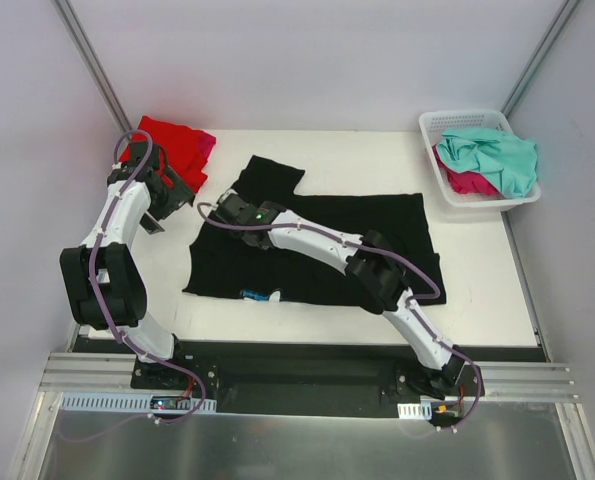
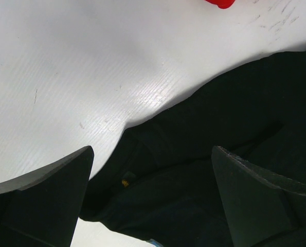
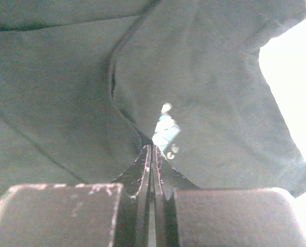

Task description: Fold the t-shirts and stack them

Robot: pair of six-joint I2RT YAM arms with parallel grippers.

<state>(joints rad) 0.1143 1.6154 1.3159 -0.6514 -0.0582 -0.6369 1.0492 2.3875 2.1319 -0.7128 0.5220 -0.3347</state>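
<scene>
The black t-shirt (image 1: 397, 222) lies flat across the middle of the table (image 1: 497, 270), one sleeve poking out toward the table's far edge. The overhead view shows it already folded in half lengthwise. The right gripper (image 1: 220, 212) is down on the shirt's left end. In the wrist view its fingers (image 3: 141, 169) are pressed tight together, with a crease of black cloth running straight into the tips. That looks like a pinch on the fabric, ready for a fold. The left gripper (image 1: 165, 205) hangs over the table's left side, just off that same end of the shirt, claw spread wide and holding nothing. Its own camera sees the shirt's edge and bare tabletop between the fingers.

Now the scoreboard. At the table's far-left corner sits a red t-shirt (image 1: 172, 140), squared up and compact, with a strip of magenta cloth (image 1: 207, 150) peeking from its right edge. That reads as the start of the stack: one shirt for sure, maybe two. At the table's far-right corner the white basket (image 1: 467, 116) holds a teal t-shirt (image 1: 497, 155) crumpled over a magenta t-shirt (image 1: 465, 183), neither one folded. By the look of it the job is under halfway, with the black shirt to finish folding and carry over, then the two in the basket.
</scene>
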